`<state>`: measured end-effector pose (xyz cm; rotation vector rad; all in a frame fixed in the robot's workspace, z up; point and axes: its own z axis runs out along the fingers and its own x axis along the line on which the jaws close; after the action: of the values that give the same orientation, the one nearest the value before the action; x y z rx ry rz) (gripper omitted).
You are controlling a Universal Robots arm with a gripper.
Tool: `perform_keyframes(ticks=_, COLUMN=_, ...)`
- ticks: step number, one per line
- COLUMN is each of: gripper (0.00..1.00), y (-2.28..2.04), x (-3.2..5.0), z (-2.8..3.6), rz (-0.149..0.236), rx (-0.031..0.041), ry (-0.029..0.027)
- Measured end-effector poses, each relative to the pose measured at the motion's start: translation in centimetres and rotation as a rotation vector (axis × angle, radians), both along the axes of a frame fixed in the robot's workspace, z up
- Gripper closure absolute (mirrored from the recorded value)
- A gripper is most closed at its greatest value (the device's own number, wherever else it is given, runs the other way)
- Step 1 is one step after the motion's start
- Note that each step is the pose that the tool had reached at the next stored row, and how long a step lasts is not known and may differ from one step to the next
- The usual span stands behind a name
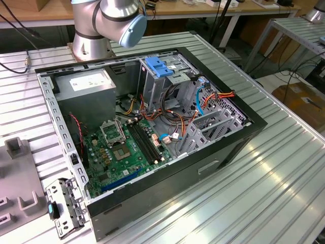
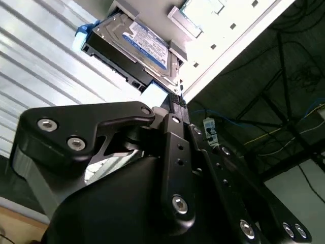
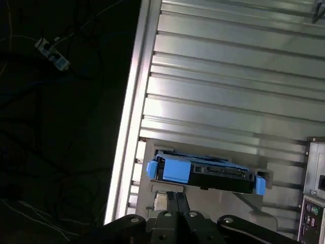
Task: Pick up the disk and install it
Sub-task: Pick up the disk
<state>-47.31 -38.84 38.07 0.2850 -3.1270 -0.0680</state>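
Tabletop (image 3: 228, 76): disk (image 3: 203, 175) near end effector (image 3: 172, 203).

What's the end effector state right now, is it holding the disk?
End effector: closed, holding nothing. It is close to the disk, which lies in a grey holder.

arm (image 1: 90, 30) is showing silver-grey shell, pale-blue joint cap (image 1: 133, 28)
end effector (image 2: 175, 104) is showing black links (image 2: 101, 124), silver screws (image 2: 46, 124)
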Motion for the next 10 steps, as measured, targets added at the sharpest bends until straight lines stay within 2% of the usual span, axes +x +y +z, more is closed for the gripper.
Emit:
perform_keyframes(ticks=2, gripper=0.89, y=0.0, x=0.0, z=0.0, rz=0.095, rx=0.0, ry=0.0)
perform_keyframes(ticks=3, gripper=0.89, y=0.0, x=0.0, z=0.0, rz=0.127, rx=0.0, ry=0.0)
perform_keyframes(ticks=7, gripper=0.89, y=0.0, x=0.0, z=0.0, rz=0.202, rx=0.0, ry=0.0)
perform_keyframes(ticks=10, gripper=0.89, y=0.0, x=0.0, z=0.0, rz=0.315, rx=0.0, ry=0.0)
